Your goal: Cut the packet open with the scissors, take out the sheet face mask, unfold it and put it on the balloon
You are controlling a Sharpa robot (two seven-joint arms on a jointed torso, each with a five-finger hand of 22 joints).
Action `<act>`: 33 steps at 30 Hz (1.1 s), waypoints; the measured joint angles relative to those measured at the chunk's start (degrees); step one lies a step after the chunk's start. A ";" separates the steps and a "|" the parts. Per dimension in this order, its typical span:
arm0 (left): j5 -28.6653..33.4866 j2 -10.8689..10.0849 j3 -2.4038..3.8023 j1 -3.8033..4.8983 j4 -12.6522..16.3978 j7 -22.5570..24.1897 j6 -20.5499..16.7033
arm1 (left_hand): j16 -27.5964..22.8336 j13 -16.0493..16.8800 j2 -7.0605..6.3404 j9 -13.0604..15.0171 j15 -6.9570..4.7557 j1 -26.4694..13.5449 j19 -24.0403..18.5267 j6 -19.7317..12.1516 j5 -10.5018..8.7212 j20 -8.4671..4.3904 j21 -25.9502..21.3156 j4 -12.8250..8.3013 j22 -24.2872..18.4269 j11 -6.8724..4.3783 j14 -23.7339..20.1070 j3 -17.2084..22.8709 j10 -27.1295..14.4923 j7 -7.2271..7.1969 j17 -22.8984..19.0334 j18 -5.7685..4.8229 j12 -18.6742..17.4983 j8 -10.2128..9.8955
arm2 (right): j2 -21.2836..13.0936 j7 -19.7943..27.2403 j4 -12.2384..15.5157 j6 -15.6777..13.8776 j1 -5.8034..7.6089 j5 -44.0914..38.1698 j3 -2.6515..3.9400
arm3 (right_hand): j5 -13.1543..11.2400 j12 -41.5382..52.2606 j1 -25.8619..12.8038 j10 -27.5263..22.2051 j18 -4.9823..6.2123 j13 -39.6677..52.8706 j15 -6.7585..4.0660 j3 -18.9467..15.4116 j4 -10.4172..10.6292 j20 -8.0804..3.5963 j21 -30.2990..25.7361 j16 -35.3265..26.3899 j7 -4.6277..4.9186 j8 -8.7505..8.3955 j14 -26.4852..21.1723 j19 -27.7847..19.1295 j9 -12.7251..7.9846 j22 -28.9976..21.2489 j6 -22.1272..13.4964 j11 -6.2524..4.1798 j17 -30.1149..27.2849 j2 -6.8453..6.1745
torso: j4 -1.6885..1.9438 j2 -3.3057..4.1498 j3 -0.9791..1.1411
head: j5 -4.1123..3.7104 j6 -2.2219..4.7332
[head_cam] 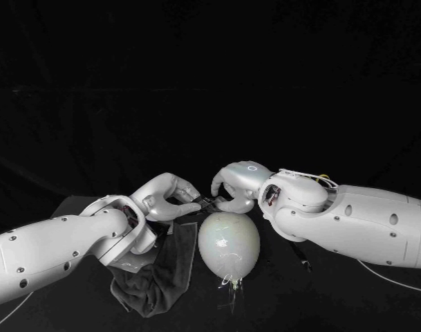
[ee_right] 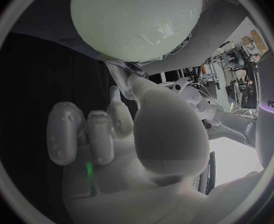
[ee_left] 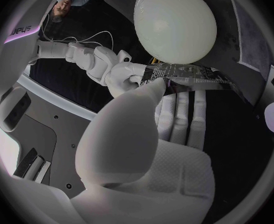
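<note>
Currently we see the packet (ee_left: 193, 76) at head-view centre, just above the balloon (head_cam: 228, 242); left hand (head_cam: 165, 200) clamps one end, right hand (head_cam: 235, 185) pinches the other; risk as we judge it: opposing pulls slip the foil free, or a low wrist nudges the balloon rolling.

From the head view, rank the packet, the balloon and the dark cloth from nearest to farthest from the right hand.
1. Packet: pinched in the right hand itself, between the two hands.
2. Balloon: lying just below that hand, on the robot's side of it.
3. Dark cloth: on the balloon's left, farther toward the robot.
</note>
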 measured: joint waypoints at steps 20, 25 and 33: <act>0.81 -0.41 0.03 0.02 0.92 0.59 0.00 | 0.00 0.02 0.14 0.00 0.00 -0.06 -0.21 0.04 -0.21 0.21 0.22 -0.24 0.14 -0.20 0.00 0.22 0.20 0.22 0.00 0.00 -0.17 -0.02 | 0.79 -0.66 -1.30 -0.82 -0.92 -0.90 -0.25 | -0.16 7.49 4.67 2.89 -0.84 -0.03 -3.27 2.42 -0.65 -2.40 7.10 0.84 -4.73 7.72 -0.02 0.11 3.08 -0.03 8.21 -4.11 0.05 5.04 | 0.04 -0.02 -0.01 | 0.09 0.07; 0.99 -0.50 0.06 0.06 0.81 0.71 0.00 | 0.00 0.00 0.14 0.00 0.00 -0.06 -0.20 0.03 0.00 0.21 0.22 -0.24 0.14 -0.19 0.00 0.22 0.19 0.22 0.00 0.00 -0.20 -0.03 | -0.16 -0.26 -0.26 -2.27 -0.98 -1.17 -0.29 | -0.56 9.59 4.76 2.98 -0.85 -0.01 -3.73 4.44 -0.98 -3.10 7.88 0.84 -5.25 8.93 0.01 0.20 3.36 -0.03 8.30 -4.62 0.05 6.30 | -0.01 -0.03 -0.01 | 0.15 0.09; 1.26 -0.53 0.08 0.08 0.40 0.82 0.00 | 0.00 0.02 0.13 0.01 0.00 -0.06 -0.20 0.02 0.00 0.21 0.21 -0.24 0.13 -0.17 0.00 0.21 0.18 0.21 0.00 0.00 -0.09 -0.08 | -1.46 0.51 1.02 -3.47 -1.01 -1.28 -0.30 | -0.44 3.32 3.98 2.96 -0.85 0.01 -3.73 7.23 -0.88 -3.11 5.19 0.41 -4.64 10.23 0.01 0.20 4.36 -0.01 5.46 -4.60 0.01 7.66 | -0.08 -0.04 0.04 | 0.21 0.14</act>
